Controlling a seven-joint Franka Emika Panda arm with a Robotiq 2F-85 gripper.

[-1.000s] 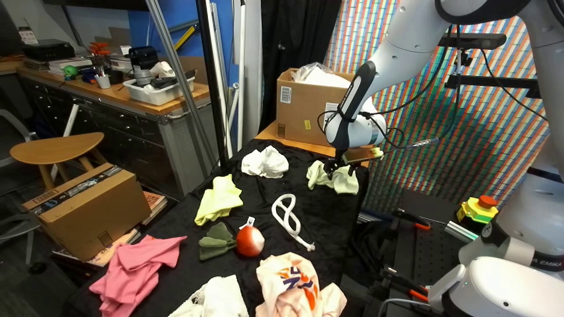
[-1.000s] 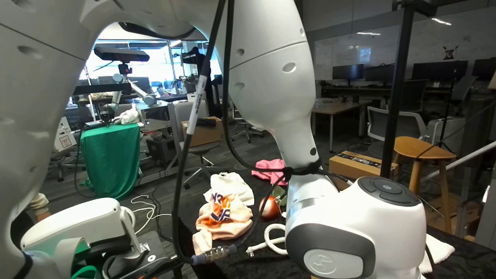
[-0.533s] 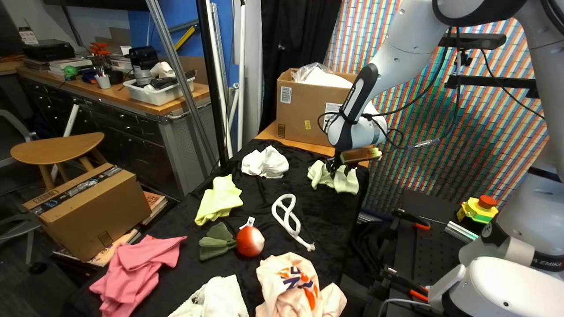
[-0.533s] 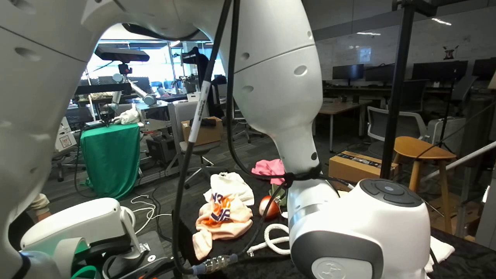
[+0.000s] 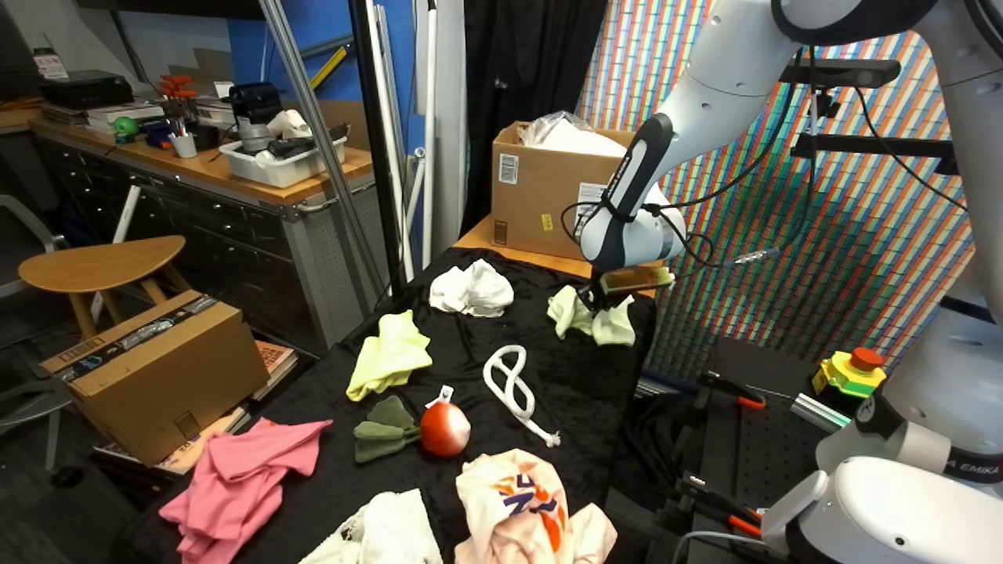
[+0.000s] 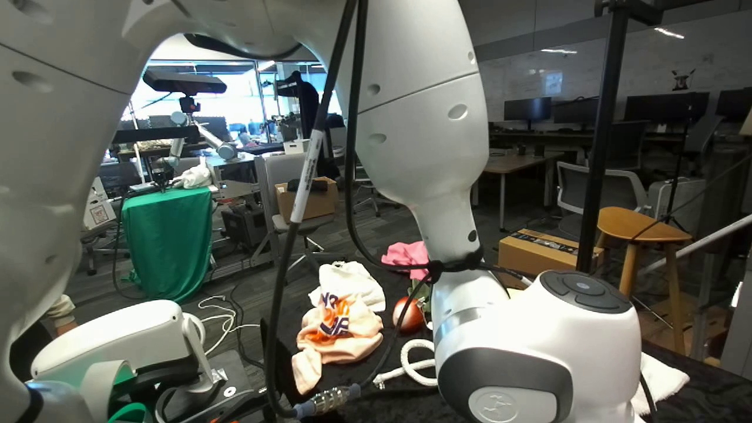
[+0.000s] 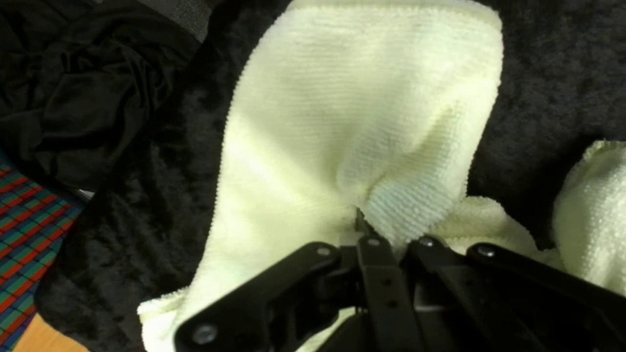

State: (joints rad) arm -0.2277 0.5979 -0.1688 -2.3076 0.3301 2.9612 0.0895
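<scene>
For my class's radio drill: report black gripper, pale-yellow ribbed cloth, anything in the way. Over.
Black two-fingered gripper closed on a fold. Pale-yellow ribbed cloth bunched at the pinch. Crumpled white cloth nearby, not touching.

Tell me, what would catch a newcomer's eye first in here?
Probably the big white robot arm looming in both exterior views, its claw apparently pinching a fold of pale yellow-green cloth in the wrist view. Then the multicoloured striped backdrop behind it in an exterior view. On the black-covered table, the round red-and-white object with green leaves also stands out.
</scene>
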